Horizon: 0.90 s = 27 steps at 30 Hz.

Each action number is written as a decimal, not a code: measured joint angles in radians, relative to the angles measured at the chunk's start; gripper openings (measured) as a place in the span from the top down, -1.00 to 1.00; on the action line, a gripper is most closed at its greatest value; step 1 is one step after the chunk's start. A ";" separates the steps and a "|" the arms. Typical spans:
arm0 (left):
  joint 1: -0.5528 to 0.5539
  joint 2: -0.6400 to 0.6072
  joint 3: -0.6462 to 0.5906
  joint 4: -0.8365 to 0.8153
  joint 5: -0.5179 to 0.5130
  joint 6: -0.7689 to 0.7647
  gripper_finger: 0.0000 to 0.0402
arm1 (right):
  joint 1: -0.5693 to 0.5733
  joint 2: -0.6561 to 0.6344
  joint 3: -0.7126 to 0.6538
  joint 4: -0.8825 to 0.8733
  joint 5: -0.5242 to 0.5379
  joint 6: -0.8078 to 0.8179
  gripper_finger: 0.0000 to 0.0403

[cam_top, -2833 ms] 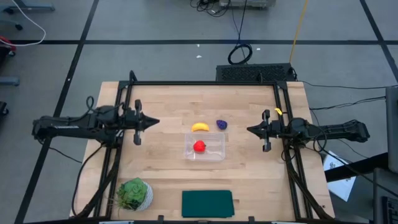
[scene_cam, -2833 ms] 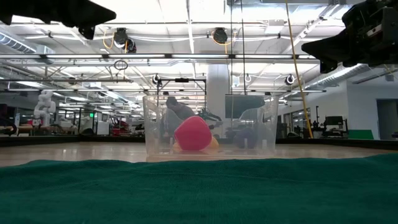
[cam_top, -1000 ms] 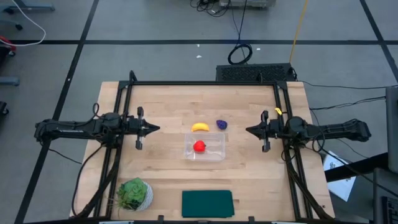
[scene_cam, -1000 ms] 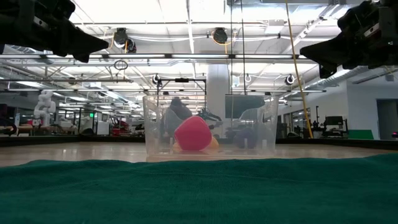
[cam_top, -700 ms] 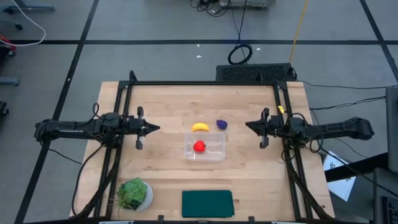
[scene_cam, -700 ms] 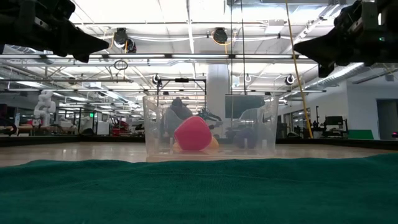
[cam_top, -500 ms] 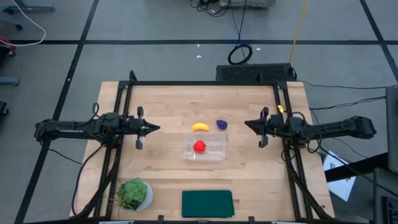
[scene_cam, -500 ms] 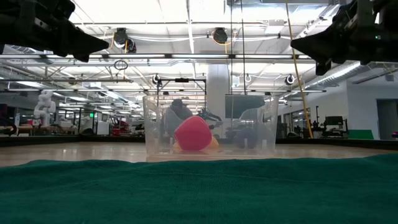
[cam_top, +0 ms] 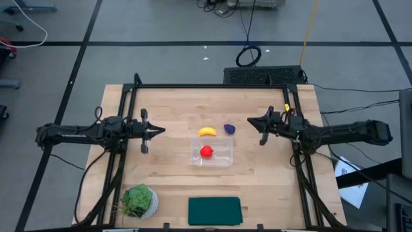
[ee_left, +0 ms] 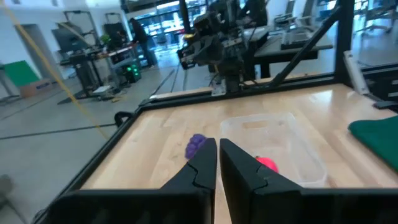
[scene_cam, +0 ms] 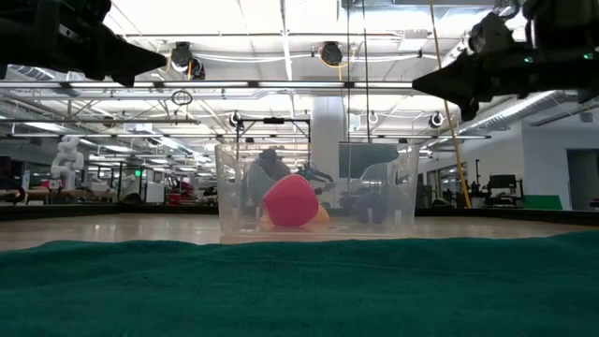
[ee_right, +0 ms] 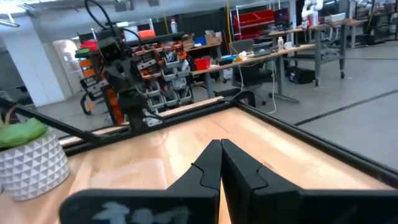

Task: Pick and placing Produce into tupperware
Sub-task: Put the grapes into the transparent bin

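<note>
The clear tupperware (cam_top: 222, 159) stands at the table's middle with the red fruit (cam_top: 206, 151) inside on its floor; both show in the low view, the tupperware (scene_cam: 393, 192) and the fruit (scene_cam: 290, 199). The yellow banana (cam_top: 206, 131) and the purple grape cluster (cam_top: 229, 129) lie on the wood just beyond the tupperware's far side. My right gripper (cam_top: 249, 120) is shut and empty, high above the table, to the right of the grapes. My left gripper (cam_top: 164, 131) is shut and empty, high above the table's left half. The left wrist view shows the grapes (ee_left: 196, 145).
A potted green plant (cam_top: 138, 201) stands at the near left corner. A dark green flat cloth (cam_top: 214, 210) lies at the near edge and fills the low view's foreground (scene_cam: 299, 290). Black frame rails (cam_top: 212, 86) run along the table's left, right and far sides.
My right gripper has moved toward the table's far edge and a little to the left, nearer the grapes, and has turned so that its fingers point more toward the far left. It stays shut. The fruit and the tupperware have not moved.
</note>
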 joint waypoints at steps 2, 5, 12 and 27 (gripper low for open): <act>0.000 0.000 0.000 -0.001 -0.020 0.000 0.87 | -0.010 0.034 0.022 -0.001 -0.003 0.000 1.00; 0.000 0.000 0.000 -0.001 -0.038 0.008 0.87 | -0.025 0.084 0.058 -0.007 -0.006 0.024 1.00; 0.000 0.000 0.000 -0.002 -0.039 0.023 0.87 | -0.067 0.201 0.152 -0.062 -0.078 0.051 1.00; 0.000 0.000 0.000 -0.004 -0.039 0.012 0.87 | -0.115 0.336 0.185 0.010 -0.087 0.053 1.00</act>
